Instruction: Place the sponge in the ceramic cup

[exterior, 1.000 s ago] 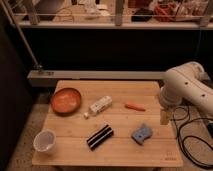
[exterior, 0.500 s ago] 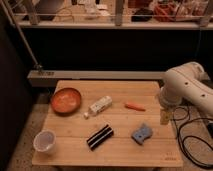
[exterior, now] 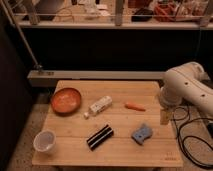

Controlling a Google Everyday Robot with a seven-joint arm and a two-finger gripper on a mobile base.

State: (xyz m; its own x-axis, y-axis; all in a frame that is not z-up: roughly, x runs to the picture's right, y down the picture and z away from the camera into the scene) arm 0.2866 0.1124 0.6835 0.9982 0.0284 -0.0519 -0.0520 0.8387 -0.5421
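Table (exterior: 120, 156) of pale wood planks fills my feed, seen from the front and above. Logging L to R.

Ceramic cup (exterior: 44, 140): white, upright, near front-left corner.

Orange bowl (exterior: 66, 100): behind the cup at the left side, upright, well apart from the cup.

White bottle (exterior: 100, 106): right of the bowl, lying on its side at an angle, narrow end pointing front-left.

Black striped block (exterior: 100, 137): flat, diagonal, in front of the bottle, approx. table centre.

Carrot-shaped orange item (exterior: 134, 106): right of centre, about level w/ the bottle.

Sponge (exterior: 142, 133): blue-grey, lying flat at front-right, in front of the carrot-shaped item and slightly right of it. Most of the table width separates it from the cup.

Gripper (exterior: 164, 117): hangs at the right table edge, just behind and right of the sponge, apart from it, under the white arm (exterior: 187, 87) that comes in from the right. Gripper state: I can't tell from here.

Black cables (exterior: 192, 142): on the floor right of the table.
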